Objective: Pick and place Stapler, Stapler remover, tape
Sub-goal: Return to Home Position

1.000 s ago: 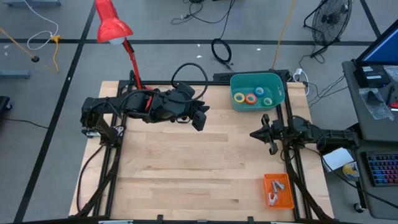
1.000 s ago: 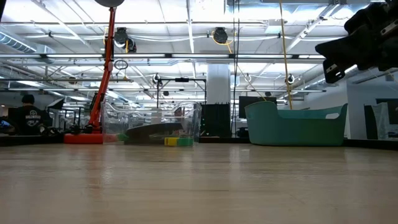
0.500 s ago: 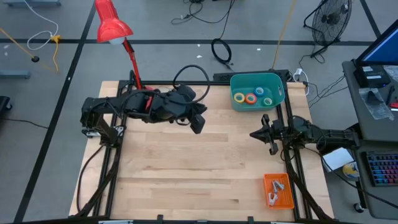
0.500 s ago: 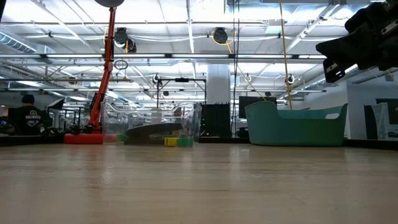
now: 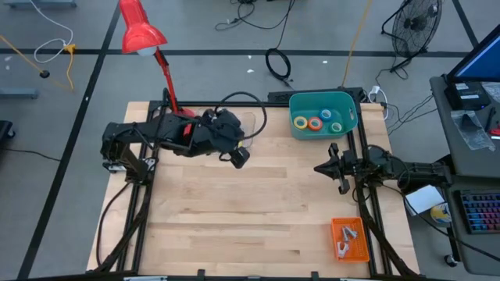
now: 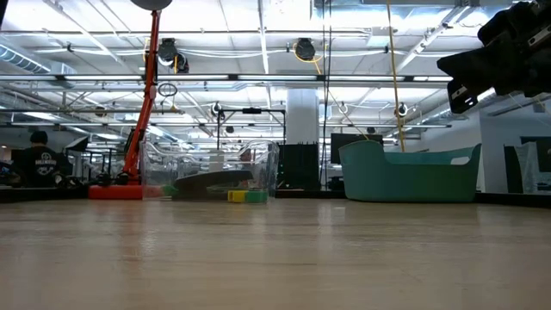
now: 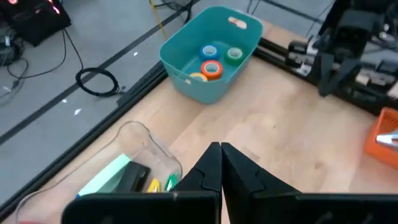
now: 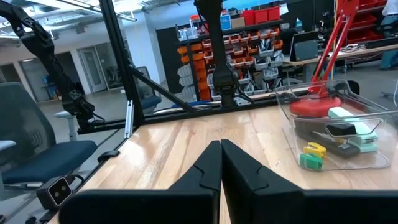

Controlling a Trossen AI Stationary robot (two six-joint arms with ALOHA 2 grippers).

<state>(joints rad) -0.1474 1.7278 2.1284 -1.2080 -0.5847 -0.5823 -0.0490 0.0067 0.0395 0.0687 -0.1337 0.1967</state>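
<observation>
Tapes (image 5: 316,122) in bin (image 5: 324,94). Left gripper (image 5: 244,156) above table (image 5: 234,211), fingers (image 7: 208,171) together. Right gripper (image 5: 320,167) at table edge, fingers (image 8: 205,171) together.

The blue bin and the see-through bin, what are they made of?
The blue bin looks like smooth moulded plastic: even teal colour, rounded corners, soft sheen. The see-through bin seems clear hard plastic, perhaps acrylic: staplers inside show through its glossy walls.

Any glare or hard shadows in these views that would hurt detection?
High view: even light, no hard shadows on the table. Low view: bright ceiling lights behind the scene, sheen on the tabletop, and the transparent bin is hard to pick out against the clutter. Left wrist view: highlights along the transparent bin's rim.
</observation>
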